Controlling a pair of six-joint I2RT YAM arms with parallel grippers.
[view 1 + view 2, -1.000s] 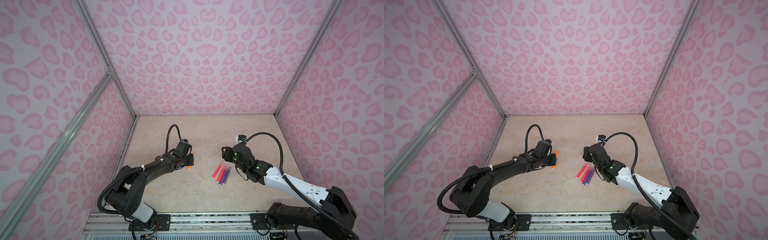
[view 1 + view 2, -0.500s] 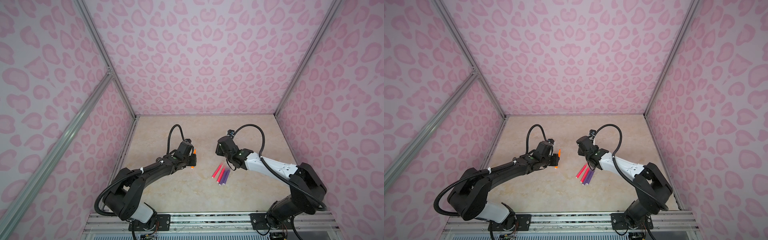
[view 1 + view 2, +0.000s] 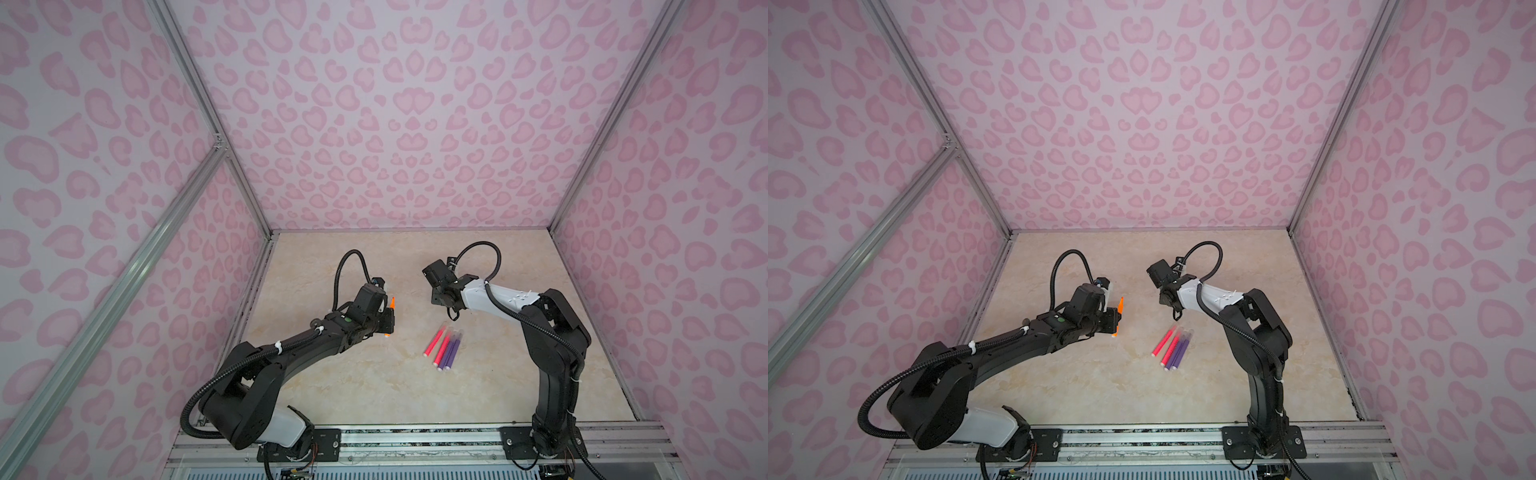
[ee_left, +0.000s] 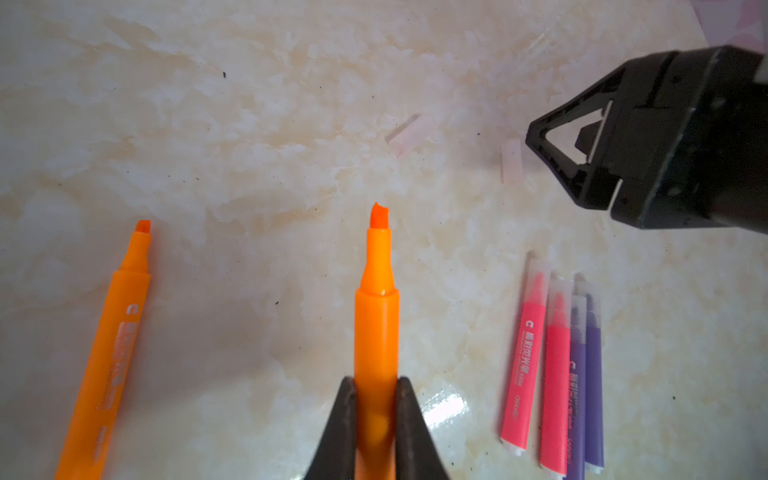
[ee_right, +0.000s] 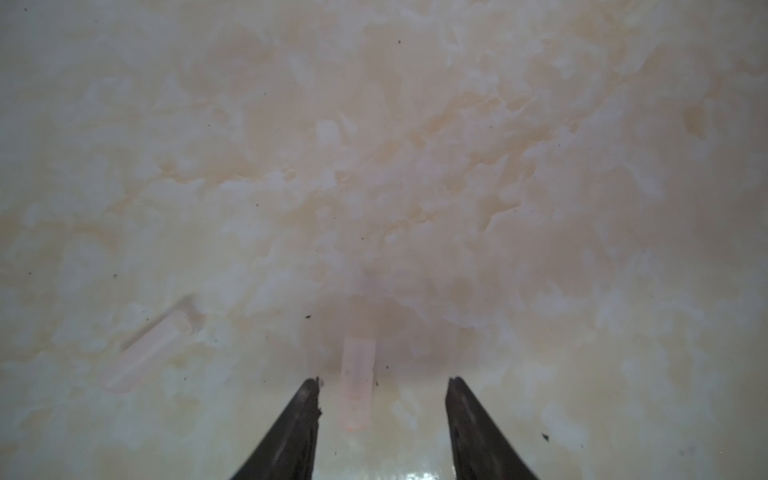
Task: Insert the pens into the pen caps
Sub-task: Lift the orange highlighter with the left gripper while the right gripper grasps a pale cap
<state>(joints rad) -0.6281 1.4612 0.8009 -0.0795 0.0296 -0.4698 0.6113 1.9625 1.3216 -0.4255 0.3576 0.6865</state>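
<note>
Pale translucent cap (image 5: pixel 356 382) is lying flat on the marble table (image 5: pixel 540 166), between the jaws of the right gripper (image 5: pixel 383 379). It is sitting off-centre, nearer one jaw and touching neither. The jaws are standing apart, gripping nothing.

The cap's long axis is running along the fingers, out from the wrist, so a squeeze would be crossing its narrow width; judged a good line for a pick. Second cap (image 5: pixel 145 353) is lying nearby at a slant, outside the jaws.

Left gripper (image 4: pixel 376 380) is clamping the orange pen (image 4: pixel 376 324) mid-barrel, with the bare tip pointing toward the caps. The right arm is clearly nearer the cap, the left well apart.

Other orange pen (image 4: pixel 120 332) is lying uncapped on the table. Four capped pens (image 3: pixel 442 347) are lying together between the arms.

Risk, judged: the off-centre cap may be skidding as one jaw meets it first.
</note>
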